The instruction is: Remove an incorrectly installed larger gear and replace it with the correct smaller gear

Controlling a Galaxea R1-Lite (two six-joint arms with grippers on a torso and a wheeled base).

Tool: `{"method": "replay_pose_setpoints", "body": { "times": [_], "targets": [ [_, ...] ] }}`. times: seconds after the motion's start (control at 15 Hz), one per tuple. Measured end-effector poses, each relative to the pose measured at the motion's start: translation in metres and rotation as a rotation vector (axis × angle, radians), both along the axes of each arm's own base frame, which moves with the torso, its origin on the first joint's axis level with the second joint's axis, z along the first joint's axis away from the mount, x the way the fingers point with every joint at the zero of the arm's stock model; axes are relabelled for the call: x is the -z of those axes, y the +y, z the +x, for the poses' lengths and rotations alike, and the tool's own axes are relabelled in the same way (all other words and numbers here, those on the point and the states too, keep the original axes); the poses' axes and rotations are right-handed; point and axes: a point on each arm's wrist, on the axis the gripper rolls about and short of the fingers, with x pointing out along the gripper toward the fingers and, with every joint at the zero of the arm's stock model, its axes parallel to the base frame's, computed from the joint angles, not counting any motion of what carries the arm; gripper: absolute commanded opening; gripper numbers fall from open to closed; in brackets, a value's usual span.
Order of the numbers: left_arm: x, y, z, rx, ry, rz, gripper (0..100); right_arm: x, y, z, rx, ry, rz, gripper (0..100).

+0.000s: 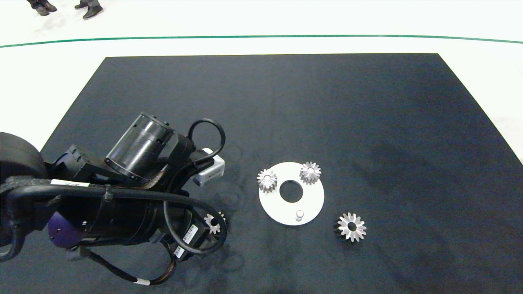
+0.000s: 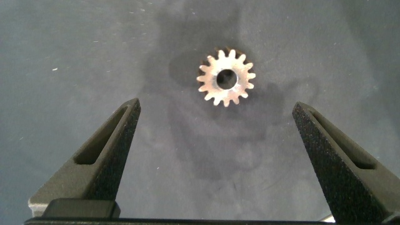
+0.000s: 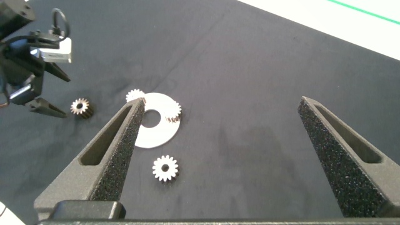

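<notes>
Silver smaller gear [image 2: 226, 77] beneath left end effector [image 2: 215, 128]

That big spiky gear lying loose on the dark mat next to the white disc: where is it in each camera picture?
Head view: the larger gear lies on the mat to the lower right of the white disc, apart from it.
Left wrist view: not in it; the left end effector frames only the smaller gear.
Right wrist view: it lies near the disc's edge.
Shared landmark: the white disc, in the head and right wrist views.
</notes>
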Motion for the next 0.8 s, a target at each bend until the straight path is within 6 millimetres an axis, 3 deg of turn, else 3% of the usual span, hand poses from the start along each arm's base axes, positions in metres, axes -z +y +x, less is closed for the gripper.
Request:
{"method": "replay_pose_setpoints", "body": {
  "times": [0.6,0.8],
  "targets": [
    [0.017,-0.009,0.011,0.029,0.042,0.059,100,0.001,0.001,0.001,-0.002,0.005,-0.005,100],
    [0.019,-0.014,0.016,0.029,0.021,0.042,95,0.001,0.002,0.001,-0.002,0.008,-0.008,100]
  ]
}}
